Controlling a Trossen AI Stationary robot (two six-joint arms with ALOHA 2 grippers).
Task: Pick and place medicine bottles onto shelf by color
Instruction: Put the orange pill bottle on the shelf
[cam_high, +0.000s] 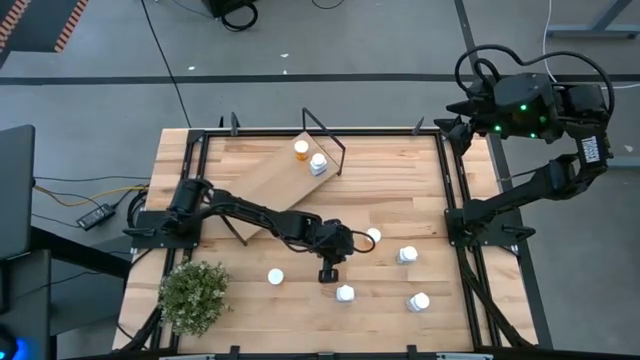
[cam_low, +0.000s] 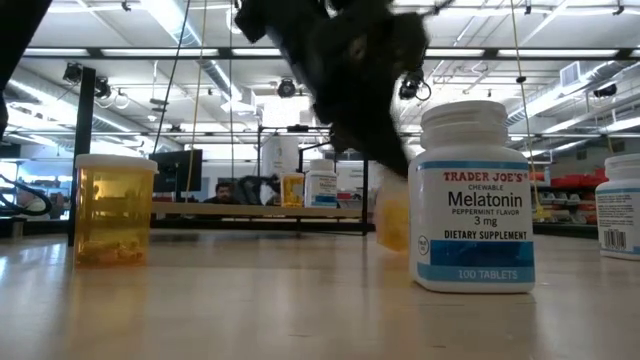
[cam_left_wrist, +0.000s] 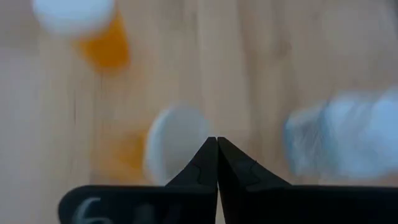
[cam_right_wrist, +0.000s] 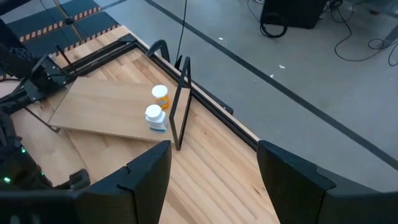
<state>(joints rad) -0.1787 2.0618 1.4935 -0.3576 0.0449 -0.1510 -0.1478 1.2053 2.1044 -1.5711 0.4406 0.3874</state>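
My left gripper (cam_high: 328, 272) (cam_left_wrist: 216, 142) hangs shut over the table's middle, among loose medicine bottles, and touches nothing. In the left wrist view an orange bottle with a white cap (cam_left_wrist: 171, 146) sits just beyond the fingertips, with another orange bottle (cam_left_wrist: 84, 28) and a white bottle (cam_left_wrist: 348, 137) nearby. Several more stand upright on the tabletop, such as an orange bottle (cam_low: 115, 210) and a white Melatonin bottle (cam_low: 475, 195). The shelf (cam_high: 275, 180) lies slanted at the far middle. It carries one orange bottle (cam_high: 301, 149) and one white bottle (cam_high: 318, 164). My right gripper (cam_right_wrist: 214, 180) waits open, raised past the far right corner.
A potted plant (cam_high: 192, 295) stands at the near left corner. Black frame rails (cam_high: 455, 190) run along the table's left and right sides. Loose bottles (cam_high: 407, 255) (cam_high: 418, 301) (cam_high: 345, 293) (cam_high: 275, 276) dot the near half. Bare wood lies between shelf and right rail.
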